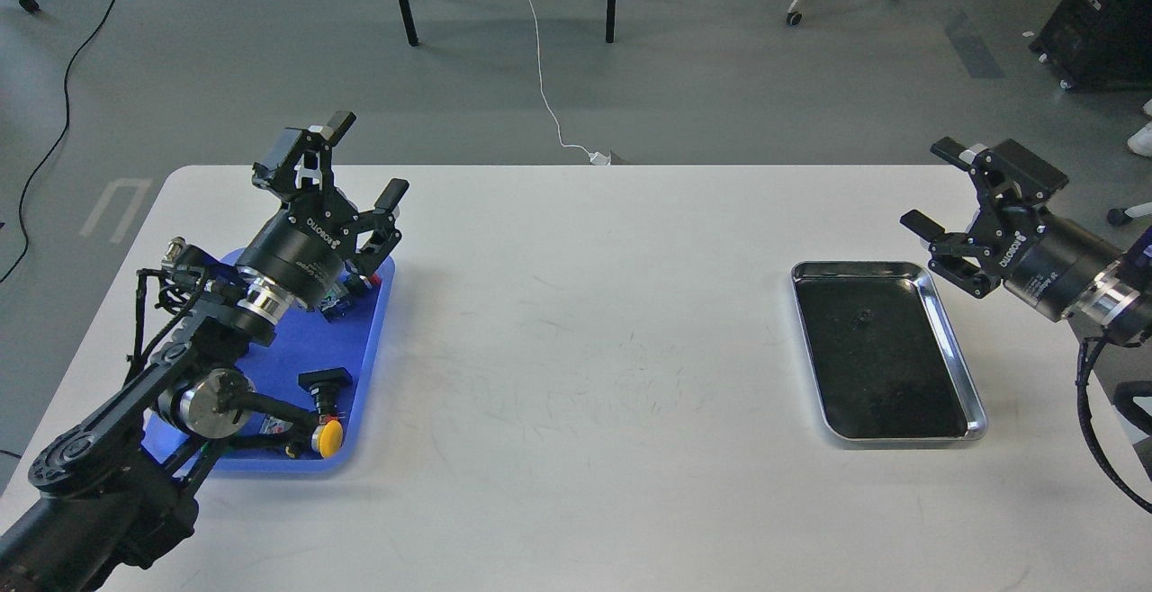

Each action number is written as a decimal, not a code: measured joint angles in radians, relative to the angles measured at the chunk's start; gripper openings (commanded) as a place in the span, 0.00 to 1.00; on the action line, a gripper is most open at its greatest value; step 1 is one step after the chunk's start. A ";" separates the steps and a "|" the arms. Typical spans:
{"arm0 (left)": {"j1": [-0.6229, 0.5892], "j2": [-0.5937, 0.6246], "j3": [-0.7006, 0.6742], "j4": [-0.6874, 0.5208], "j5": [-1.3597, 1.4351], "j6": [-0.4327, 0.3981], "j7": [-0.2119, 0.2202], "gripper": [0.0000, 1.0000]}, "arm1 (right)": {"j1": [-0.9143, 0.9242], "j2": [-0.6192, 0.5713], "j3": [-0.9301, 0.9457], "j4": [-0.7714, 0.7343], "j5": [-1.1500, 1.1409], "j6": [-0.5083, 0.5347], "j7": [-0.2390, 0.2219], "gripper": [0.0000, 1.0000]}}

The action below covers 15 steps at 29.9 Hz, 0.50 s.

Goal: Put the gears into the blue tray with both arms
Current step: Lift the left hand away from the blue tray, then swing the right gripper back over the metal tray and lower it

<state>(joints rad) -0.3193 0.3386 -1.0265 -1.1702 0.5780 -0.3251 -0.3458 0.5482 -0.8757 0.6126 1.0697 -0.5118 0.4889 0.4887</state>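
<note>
**Both arms raised, one gear in the silver tray**

The left gripper (pixel 364 156) is above the far end of the blue tray (pixel 360 354), its jaws spread apart and empty. The right gripper (pixel 936 187) is at the worktop's (pixel 585 349) right side, near the far corner of the silver tray (pixel 976 412), jaws likewise released and holding nothing. One small dark gear (pixel 864 315) lies on the silver tray's black lining. The blue tray holds push-button switches, among them a yellow-capped one (pixel 329 436); the left arm hides much of it.
</note>
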 measured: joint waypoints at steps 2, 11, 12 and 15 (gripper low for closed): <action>0.001 -0.006 0.000 0.000 0.000 0.000 0.005 0.98 | 0.041 -0.028 -0.032 0.004 -0.004 0.000 0.000 0.98; 0.001 -0.022 0.006 0.000 0.000 0.000 0.019 0.98 | 0.288 -0.072 -0.290 0.002 -0.154 0.000 0.000 0.99; 0.001 -0.022 0.007 0.000 0.000 0.000 0.020 0.98 | 0.316 -0.072 -0.323 0.001 -0.188 0.000 0.000 0.99; 0.001 -0.021 0.009 -0.001 0.000 -0.001 0.020 0.98 | 0.390 -0.073 -0.404 -0.002 -0.271 0.000 0.000 0.99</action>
<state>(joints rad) -0.3186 0.3173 -1.0174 -1.1716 0.5784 -0.3257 -0.3253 0.9383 -0.9484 0.2086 1.0672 -0.7828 0.4890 0.4887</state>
